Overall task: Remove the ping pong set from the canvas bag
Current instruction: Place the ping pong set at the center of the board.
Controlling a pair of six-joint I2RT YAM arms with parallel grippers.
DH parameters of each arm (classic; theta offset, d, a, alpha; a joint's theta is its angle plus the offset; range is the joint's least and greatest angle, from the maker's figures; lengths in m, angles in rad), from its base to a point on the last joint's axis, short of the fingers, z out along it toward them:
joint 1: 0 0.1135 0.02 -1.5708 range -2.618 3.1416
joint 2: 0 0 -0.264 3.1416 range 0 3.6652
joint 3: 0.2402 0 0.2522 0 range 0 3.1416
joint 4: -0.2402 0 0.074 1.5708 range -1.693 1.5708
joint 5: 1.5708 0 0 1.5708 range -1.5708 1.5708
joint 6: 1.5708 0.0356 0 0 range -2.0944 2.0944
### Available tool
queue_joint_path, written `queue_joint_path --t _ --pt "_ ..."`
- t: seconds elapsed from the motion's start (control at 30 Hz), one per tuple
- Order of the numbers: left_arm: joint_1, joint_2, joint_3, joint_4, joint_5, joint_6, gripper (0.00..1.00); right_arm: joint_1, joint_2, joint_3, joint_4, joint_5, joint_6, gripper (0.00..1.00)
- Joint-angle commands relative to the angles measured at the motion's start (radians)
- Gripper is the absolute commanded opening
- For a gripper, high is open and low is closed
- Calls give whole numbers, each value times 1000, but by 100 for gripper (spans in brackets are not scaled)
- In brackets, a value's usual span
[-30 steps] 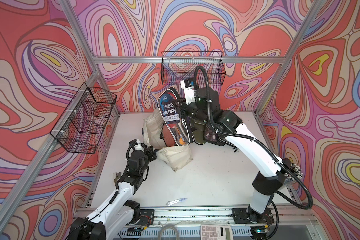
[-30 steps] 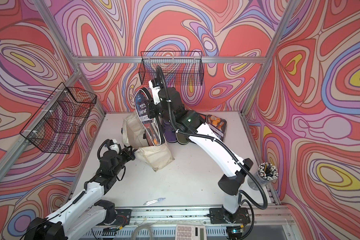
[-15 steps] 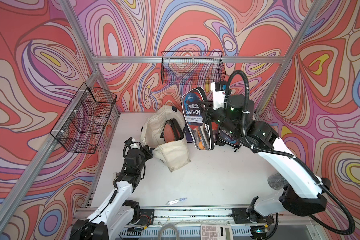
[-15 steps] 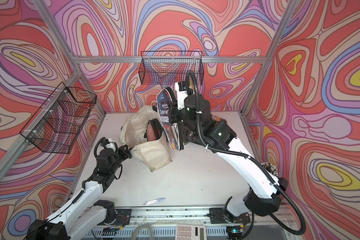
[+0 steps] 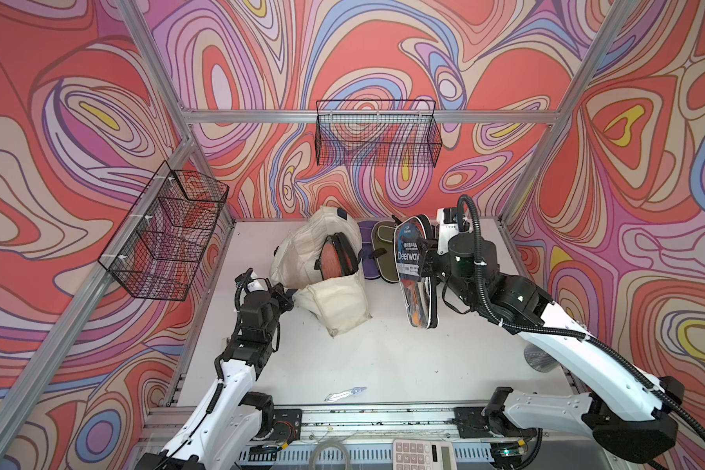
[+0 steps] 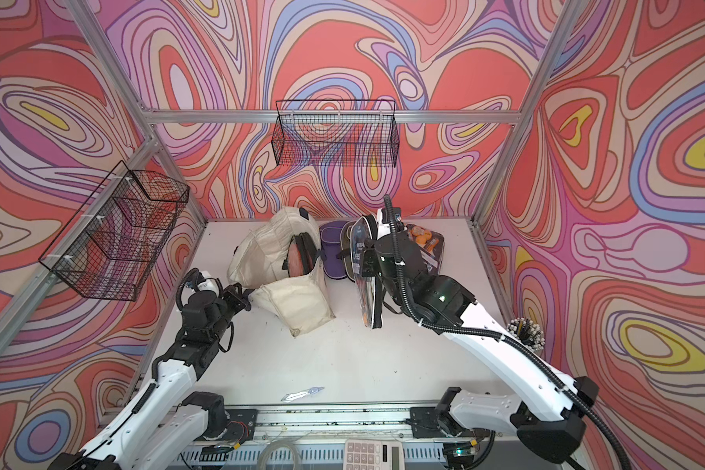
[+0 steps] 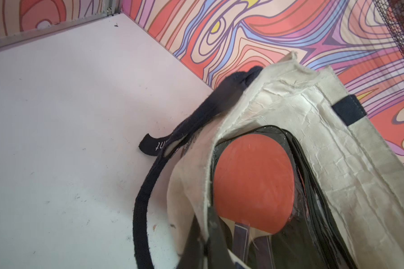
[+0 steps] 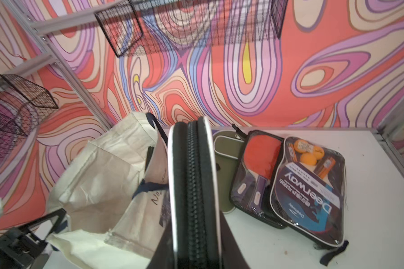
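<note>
The canvas bag [image 5: 302,252] slumps at the centre of both top views. A red-paddle set [image 5: 332,260] in its black-edged case sits inside the open mouth. Black wire baskets [image 5: 377,138] hang on the walls, upper centre and left.

The right hand [image 5: 428,260] clamps the ping pong set [image 5: 414,264], held upright just right of the bag and fully outside it. The left hand [image 5: 283,295] is closed, pinching the bag's rim at its lower left, by the navy strap [image 7: 149,186].

Two slippers [image 5: 377,252] lie between the bag and the held set on the white table [image 5: 383,358]. Two more packed sets [image 8: 310,191] lie at its upper right. The walls carry red and purple swirls.
</note>
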Motion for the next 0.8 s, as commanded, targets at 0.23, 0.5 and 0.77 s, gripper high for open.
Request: queue_joint_path --t 0.23,0.5,0.77 --pt "39 -35 46 -77 -80 12 0 -119 -89 -284 254 -166 210 0" --pt "44 -47 50 -93 -93 10 0 -131 -78 -490 414 -272 337 0" --pt "44 -44 46 -93 -98 8 0 -138 -40 -616 559 -333 426 0"
